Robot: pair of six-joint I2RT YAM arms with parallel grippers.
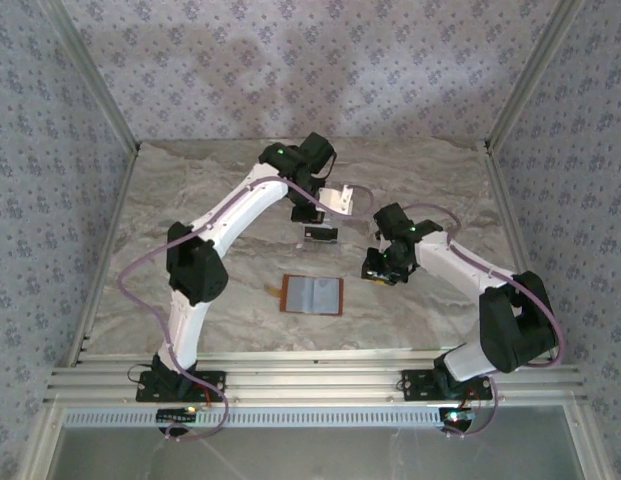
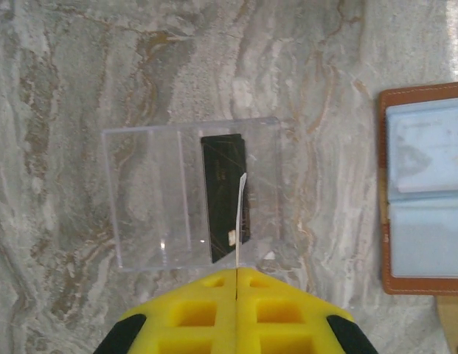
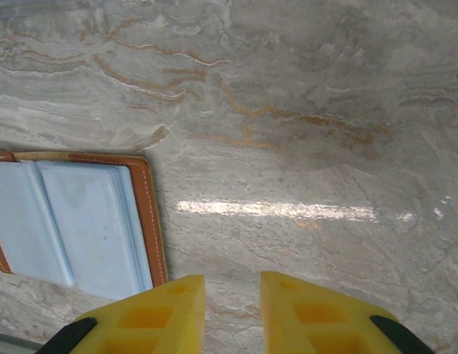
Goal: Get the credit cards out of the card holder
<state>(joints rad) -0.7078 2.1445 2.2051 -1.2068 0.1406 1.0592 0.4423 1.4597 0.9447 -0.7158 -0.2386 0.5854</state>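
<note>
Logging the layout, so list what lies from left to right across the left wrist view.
Empty slots of the clear tray → dark credit card standing in the tray → card holder, lying open.

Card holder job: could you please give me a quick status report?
Left gripper shut on pale card above clear tray. Right gripper open, empty. Dark card in tray; card holder lies open. No obstruction.

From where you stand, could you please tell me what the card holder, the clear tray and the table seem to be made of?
Card holder: probably leather, matte tan with stitched edges; smooth grey-blue lining, perhaps plastic. Clear tray: transparent plastic, likely acrylic; the table shows through. Table: polished marble or marble-look surface, veined and reflective.
</note>
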